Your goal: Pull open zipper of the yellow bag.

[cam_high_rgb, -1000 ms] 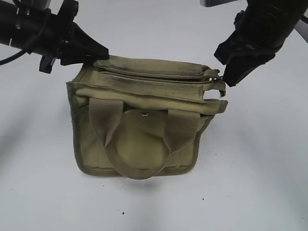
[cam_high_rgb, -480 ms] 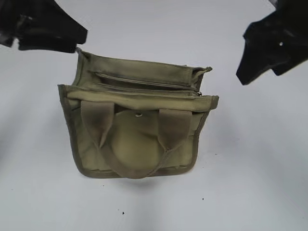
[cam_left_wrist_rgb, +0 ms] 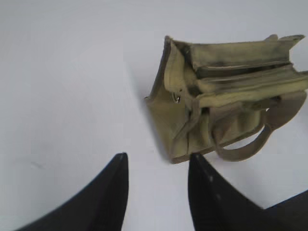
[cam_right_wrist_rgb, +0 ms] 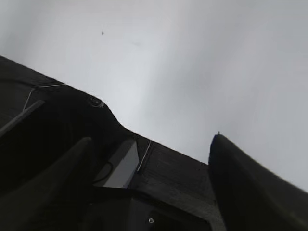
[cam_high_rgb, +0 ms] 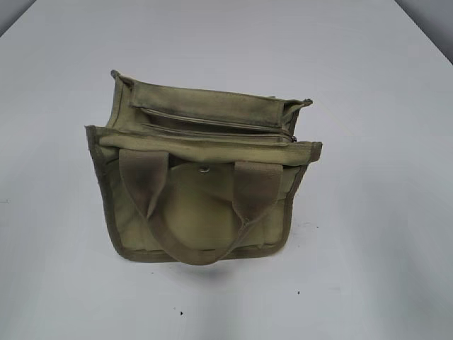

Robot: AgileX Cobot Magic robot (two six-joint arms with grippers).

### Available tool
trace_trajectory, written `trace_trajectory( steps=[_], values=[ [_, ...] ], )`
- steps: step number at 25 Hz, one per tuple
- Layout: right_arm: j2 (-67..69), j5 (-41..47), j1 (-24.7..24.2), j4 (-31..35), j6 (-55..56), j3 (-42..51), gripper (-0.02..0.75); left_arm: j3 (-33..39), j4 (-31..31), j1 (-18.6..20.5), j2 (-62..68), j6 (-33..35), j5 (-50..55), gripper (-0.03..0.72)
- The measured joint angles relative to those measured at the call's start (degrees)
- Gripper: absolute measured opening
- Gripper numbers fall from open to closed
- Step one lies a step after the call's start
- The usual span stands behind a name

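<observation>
So the yellow bag is sitting upright on the white bench, roughly in the middle of the exterior view, with its front face toward the camera. One webbing handle hangs down over the front in a loop, and there's a little metal snap just under the top edge between the handle's two straps. The zipper runs along the top from left to right, and the top looks spread apart along it; the silver pull tab sits at the right end.

No arm shows in the exterior shot at all. In the left wrist view the left hand has its two dark fingers apart with nothing between them, hovering over bare bench, and the bag is up and to the right of it, well clear. The right hand is spread wide too, empty, pointing at plain white surface with some dark robot hardware under it. No bag in that view.
</observation>
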Motion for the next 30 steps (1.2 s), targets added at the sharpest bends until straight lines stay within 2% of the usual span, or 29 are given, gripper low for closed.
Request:
trace_trajectory(
  steps=[4,8,12,18,30],
  values=[
    [-11.07,-0.07,0.0,-2.48,0.0,8.5,0.563,10.36,4.01,0.0,-14.47,-1.39,0.42,0.323],
    [-19.94,-0.51,0.0,-2.72,0.0,15.56,0.563,21.25,4.92,0.0,-28.62,-1.76,2.04,0.323],
    [-27.98,-1.39,0.0,-2.74,0.0,18.05,0.563,28.79,5.36,0.0,-39.06,-1.81,2.41,0.323],
    [-34.59,-6.15,0.0,-2.74,0.0,20.27,0.563,31.25,7.6,0.0,-44.08,-1.87,-0.5,0.321],
    [-34.71,-6.66,0.0,-2.69,0.0,20.34,0.563,31.85,8.14,0.0,-43.82,-1.87,-1.56,0.319]
  ],
)
